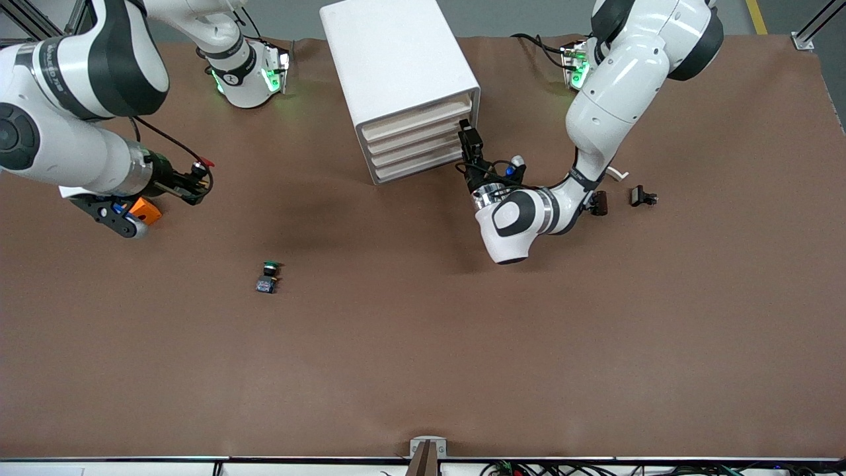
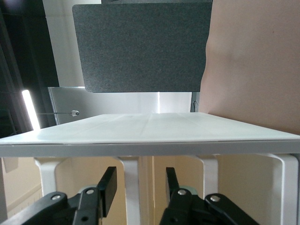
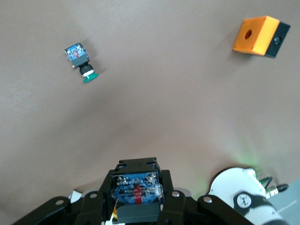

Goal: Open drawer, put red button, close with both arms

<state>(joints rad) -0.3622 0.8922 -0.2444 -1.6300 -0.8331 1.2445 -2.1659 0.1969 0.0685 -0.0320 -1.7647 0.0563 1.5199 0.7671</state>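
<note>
My left end effector [image 1: 467,132] stood at the front of the tall white boxy cabinet [image 1: 396,63], level with the second drawer [image 1: 418,121] from the top, a shallow white tray with a cream front, not yet pulled out. In the left wrist view my two black fingers [image 2: 108,190] sat apart with one white upright rib of the cabinet front [image 2: 132,187] between them; whether they had already pinched anything I could not tell.

My right end effector [image 3: 137,187] hung over the brown tabletop [image 1: 423,344] at the right arm's end, clenched on the small red push button [image 3: 136,186]; the right wrist view showed its blue block base between my fingers. Below it on the tabletop lay a like button with a green cap [image 3: 80,60] and an orange block [image 3: 257,35], both well apart from my grip.

I judged the step in hand to be opening that second drawer. To do it well, I would seat the left fingers squarely on the drawer's edge, close firmly, then draw straight out along the drawer's own line, so the light cabinet does not slide or twist. The right arm should wait, keeping the button clamped, until the tray is open.
</note>
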